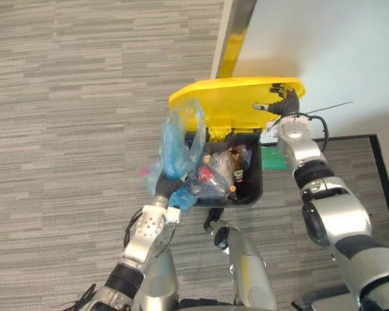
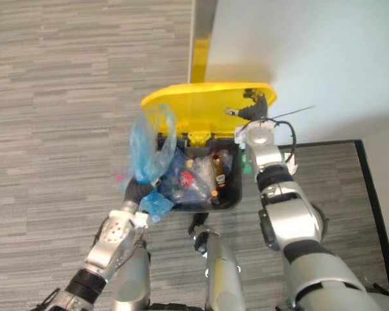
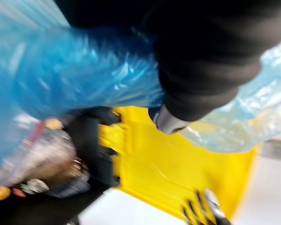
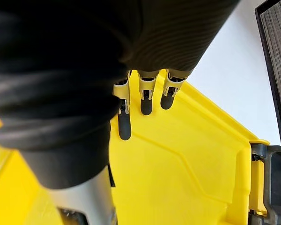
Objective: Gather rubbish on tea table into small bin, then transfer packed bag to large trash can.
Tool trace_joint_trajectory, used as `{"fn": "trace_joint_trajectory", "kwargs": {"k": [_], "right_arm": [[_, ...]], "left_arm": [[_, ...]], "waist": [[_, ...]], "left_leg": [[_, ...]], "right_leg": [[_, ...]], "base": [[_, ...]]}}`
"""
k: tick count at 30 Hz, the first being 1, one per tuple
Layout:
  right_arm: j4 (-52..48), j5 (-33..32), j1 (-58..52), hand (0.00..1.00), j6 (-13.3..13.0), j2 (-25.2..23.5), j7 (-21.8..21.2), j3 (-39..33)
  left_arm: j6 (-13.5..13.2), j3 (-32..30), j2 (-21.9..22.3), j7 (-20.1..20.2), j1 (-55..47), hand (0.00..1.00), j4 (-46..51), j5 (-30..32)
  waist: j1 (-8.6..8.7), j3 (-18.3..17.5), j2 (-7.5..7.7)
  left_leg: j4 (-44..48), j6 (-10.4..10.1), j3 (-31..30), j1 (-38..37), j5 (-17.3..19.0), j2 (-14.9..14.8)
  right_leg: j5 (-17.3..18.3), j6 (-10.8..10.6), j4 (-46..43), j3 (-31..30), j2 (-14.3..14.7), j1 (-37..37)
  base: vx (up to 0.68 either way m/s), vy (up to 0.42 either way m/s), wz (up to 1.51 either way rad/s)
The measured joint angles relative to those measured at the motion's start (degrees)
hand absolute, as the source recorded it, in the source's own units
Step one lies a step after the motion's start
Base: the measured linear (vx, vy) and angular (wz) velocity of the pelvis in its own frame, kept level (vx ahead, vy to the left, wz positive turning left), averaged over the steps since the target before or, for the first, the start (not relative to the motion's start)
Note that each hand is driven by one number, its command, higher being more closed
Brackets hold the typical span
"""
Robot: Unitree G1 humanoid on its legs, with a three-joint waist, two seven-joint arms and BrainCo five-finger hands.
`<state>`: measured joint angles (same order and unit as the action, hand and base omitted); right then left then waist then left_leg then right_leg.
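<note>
The large trash can (image 1: 253, 188) is black, and its yellow lid (image 1: 236, 97) is tipped up and open. My right hand (image 1: 279, 103) is open, its straight fingers (image 4: 145, 104) pressed flat against the lid's inner face (image 4: 178, 178). My left hand (image 1: 165, 188) is at the can's left rim, shut on the neck of a crumpled blue plastic bag (image 1: 176, 144). The bag bulges over the can's opening, and in the left wrist view the blue bag (image 3: 84, 79) wraps around the hand, hiding most of its fingers. Bottles and wrappers (image 1: 223, 172) lie inside the can.
The can stands against a white wall (image 1: 324, 45) beside a brassy vertical strip (image 1: 233, 35). A green item (image 1: 272, 159) sits to the right of the can, on a black-edged strip of carpet (image 1: 376, 168). Grey striped carpet (image 1: 71, 129) spreads to the left.
</note>
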<state>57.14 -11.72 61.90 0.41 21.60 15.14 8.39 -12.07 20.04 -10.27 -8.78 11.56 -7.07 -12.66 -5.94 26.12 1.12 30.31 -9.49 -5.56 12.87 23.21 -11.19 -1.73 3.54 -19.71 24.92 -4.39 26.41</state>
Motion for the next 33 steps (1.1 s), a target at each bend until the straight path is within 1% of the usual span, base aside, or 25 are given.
{"fn": "trace_joint_trajectory", "kwargs": {"k": [4, 8, 11, 14, 20, 21, 23, 25, 27, 29, 31, 33], "right_arm": [[0.0, -0.2, 0.2, 0.0, 0.2, 1.4, -1.0, 2.1], [0.0, -0.2, 1.7, 0.0, 0.2, 1.7, -1.5, 3.7], [0.0, -0.2, 2.9, 0.0, 0.2, 2.7, -2.3, 5.5], [-0.2, -0.2, 3.0, 0.0, 0.1, 2.7, -3.0, 5.8], [-1.2, -0.2, 3.3, 0.0, 0.1, 2.8, -3.9, 6.7], [-2.7, -0.2, 3.3, 0.0, 0.1, 3.8, -4.0, 7.7], [-3.9, -0.1, 3.3, 0.0, 0.1, 4.3, -4.0, 7.7], [-5.2, -0.1, 3.4, 0.0, -0.2, 4.4, -4.0, 7.7], [-5.3, -0.1, 5.4, 0.0, -0.4, 4.4, -4.2, 7.8], [-6.9, -0.1, 6.5, 0.0, -0.4, 4.4, -4.5, 7.8], [-7.0, -0.1, 7.4, 0.0, -0.6, 4.4, -4.5, 7.8], [-7.0, -0.2, 8.6, 0.0, -0.8, 4.4, -4.8, 8.0]], "left_arm": [[-1.2, 2.4, 0.2, 0.0, 0.8, 1.0, 6.3, -0.5], [-1.6, 4.5, 0.6, 0.0, 2.8, 1.0, 9.3, -0.3], [-1.6, 5.2, 1.4, -2.1, 5.5, 1.0, 9.9, 1.9], [-1.5, 5.4, 2.1, -3.7, 7.7, 1.0, 9.9, 3.2], [-1.3, 5.7, 2.2, -5.1, 9.5, 1.0, 9.7, 6.2], [-1.1, 5.6, 2.2, -5.5, 10.7, 1.0, 8.5, 7.3], [-0.7, 5.5, 2.2, -6.0, 12.3, 1.0, 6.5, 8.7], [0.4, 4.7, 2.2, -6.4, 14.6, 1.0, 3.2, 10.4], [1.6, 3.5, 2.1, -7.3, 17.9, 1.0, -1.7, 11.6], [3.4, 3.4, 1.8, -7.3, 22.9, 1.0, -9.2, 12.6], [3.8, 3.3, 1.8, -7.3, 24.5, 1.0, -11.0, 12.6], [4.0, 2.9, 1.8, -7.3, 26.4, 1.0, -12.9, 12.7]], "waist": [[0.05, 0.0, 0.0], [0.77, 0.0, -0.01], [0.93, 0.0, -0.04], [0.95, 0.0, -0.04], [1.13, 0.0, -0.05], [1.24, 0.8, -0.21], [1.25, 1.4, -0.4], [1.58, 2.0, -0.4], [2.28, 2.6, -0.38], [2.61, 3.3, -0.24], [2.7, 3.3, -0.2], [2.77, 3.6, 0.22]], "left_leg": [[0.1, 0.0, 0.0, 0.0, 0.0, 0.0], [0.2, -0.1, 0.1, 0.0, 0.0, -0.2], [0.3, -0.1, 0.2, -0.1, 0.1, -0.5], [0.3, -0.1, 0.2, -0.2, 0.1, -0.8], [0.0, -0.2, 0.3, 0.1, 0.1, -1.3], [0.0, -0.2, 0.3, 0.1, 0.1, -1.3], [0.0, -0.2, 0.3, 0.1, 0.1, -1.3], [0.0, -0.2, 0.3, 0.4, 0.1, -1.4], [-0.1, -0.4, 0.5, 1.4, -0.1, -1.4], [-0.2, -0.5, 0.7, 2.3, -0.2, -1.9], [-0.1, -0.7, 1.4, 3.2, -0.2, -1.8], [0.0, -1.1, 2.0, 4.0, -0.5, -1.5]], "right_leg": [[0.0, 0.0, 0.0, 0.0, 0.0, 0.0], [0.0, 0.0, -0.1, -0.1, 0.2, 0.0], [0.0, 0.0, -0.1, -0.3, 0.6, 0.0], [0.1, 0.1, -0.1, -0.3, 0.9, 0.0], [0.2, 0.3, 0.0, -0.3, 1.4, 0.4], [0.2, 0.3, 0.0, -0.3, 1.5, 0.5], [0.2, 0.3, 0.0, -0.3, 1.5, 0.5], [0.2, 0.3, 0.1, -0.4, 1.6, 0.9], [0.1, 0.2, 0.6, -0.4, 1.8, 1.8], [-1.0, 0.7, 2.2, -0.4, 2.6, 2.1], [-1.2, 0.6, 2.0, -0.9, 2.5, 3.5], [-1.6, 1.0, 2.0, -1.3, 2.4, 4.6]], "base": [[0.0, 0.0, 0.0], [0.0, 0.001, -0.01], [-0.02, -0.003, -0.04], [0.0, 0.0, 0.0], [0.0, 0.0, 0.0], [0.0, 0.0, 0.0], [0.0, 0.0, 0.0], [-0.02, -0.002, -0.01], [-0.02, -0.011, -0.04], [0.0, -0.003, -0.09], [0.01, 0.02, -0.14], [0.01, 0.019, -0.13]]}}
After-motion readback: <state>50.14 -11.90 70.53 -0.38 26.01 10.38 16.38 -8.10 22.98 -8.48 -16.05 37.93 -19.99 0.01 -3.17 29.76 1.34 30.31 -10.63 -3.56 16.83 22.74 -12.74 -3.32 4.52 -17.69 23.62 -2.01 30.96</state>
